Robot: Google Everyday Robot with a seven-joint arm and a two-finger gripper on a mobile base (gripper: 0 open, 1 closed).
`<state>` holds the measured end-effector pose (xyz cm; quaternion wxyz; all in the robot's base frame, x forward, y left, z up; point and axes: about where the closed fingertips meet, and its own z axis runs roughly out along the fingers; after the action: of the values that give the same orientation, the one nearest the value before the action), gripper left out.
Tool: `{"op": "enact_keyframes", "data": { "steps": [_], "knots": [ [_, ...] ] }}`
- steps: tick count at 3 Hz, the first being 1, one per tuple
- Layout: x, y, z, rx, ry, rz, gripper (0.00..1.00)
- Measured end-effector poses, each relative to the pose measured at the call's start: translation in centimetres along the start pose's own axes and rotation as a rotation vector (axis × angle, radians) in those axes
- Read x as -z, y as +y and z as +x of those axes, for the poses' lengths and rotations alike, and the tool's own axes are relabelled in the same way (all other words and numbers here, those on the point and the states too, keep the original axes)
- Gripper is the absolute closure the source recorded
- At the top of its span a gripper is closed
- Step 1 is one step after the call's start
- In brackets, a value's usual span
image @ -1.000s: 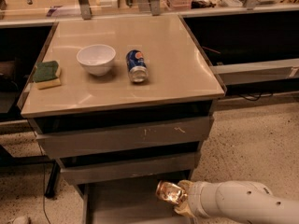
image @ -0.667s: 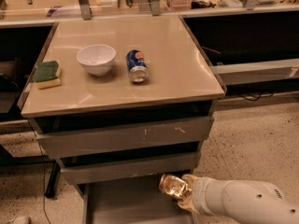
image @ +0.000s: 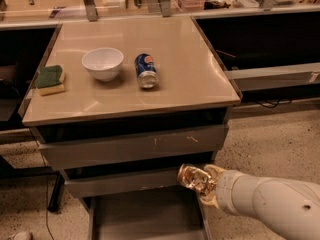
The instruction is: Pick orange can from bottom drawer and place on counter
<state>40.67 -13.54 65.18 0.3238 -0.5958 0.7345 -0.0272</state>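
One shiny crinkled orange can (image: 192, 177) in pincer (image: 204, 183) above bottom drawer (image: 145, 217).

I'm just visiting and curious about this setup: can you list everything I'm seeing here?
counter: one, glossy beige, above the drawers
white bowl: one, on the counter
blue can: one, lying beside the bowl
sponge: one, green and yellow, counter's left edge
closed drawers: two, grey, under the counter
bottom drawer: one, grey, pulled open
orange can: one, golden-orange, held above the bottom drawer
arm: one, white, lower right
gripper: one, beige, shut on the orange can
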Motion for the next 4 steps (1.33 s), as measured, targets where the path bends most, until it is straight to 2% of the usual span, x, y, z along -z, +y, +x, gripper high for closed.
{"op": "enact_keyframes", "data": {
  "steps": [1,3,4],
  "knots": [
    [3.1,-3.2,-1.5,0.04,0.014,0.071,1.0],
    [9.4,-7.8,-6.3,0.161,0.027,0.211,1.0],
    [9.7,-8.0,-6.5,0.169,0.029,0.217,1.0]
  ]
}}
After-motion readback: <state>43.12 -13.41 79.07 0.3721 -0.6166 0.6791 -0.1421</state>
